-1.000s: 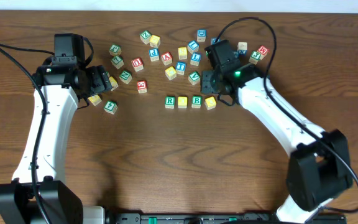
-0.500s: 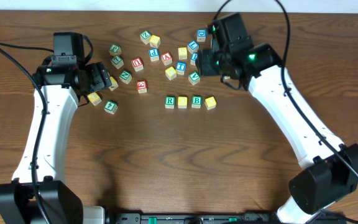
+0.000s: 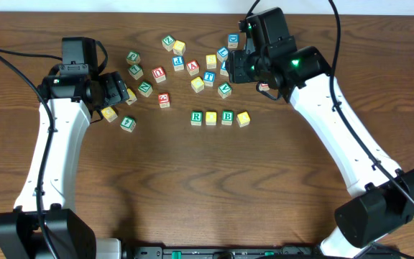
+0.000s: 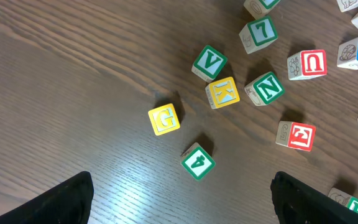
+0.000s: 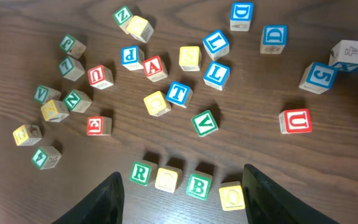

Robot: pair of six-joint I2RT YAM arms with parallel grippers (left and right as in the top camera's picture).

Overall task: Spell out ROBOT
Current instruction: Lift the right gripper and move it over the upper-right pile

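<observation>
Right gripper (image 5: 184, 172) is part open and empty. In its wrist view R cube (image 5: 142, 172), yellow cube (image 5: 168, 179), B cube (image 5: 198, 185) and yellow O cube (image 5: 232, 195) line up between its fingers (image 5: 101, 202). T cube (image 5: 179, 93) lies apart among loose cubes. Left gripper (image 4: 182, 186) is spread wide and empty.

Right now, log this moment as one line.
row: R, O, B, second O set | T loose, not yet in row | right gripper part open, empty | left gripper open, empty

Overhead view: fixed, looking straight down on the whole tabletop (image 3: 192, 187). Left wrist view: close, looking down on the tabletop's left side. Right wrist view: higher, looking down on its middle. Both wrist views share the green N block (image 4: 267, 88) and red E block (image 4: 297, 135).
</observation>
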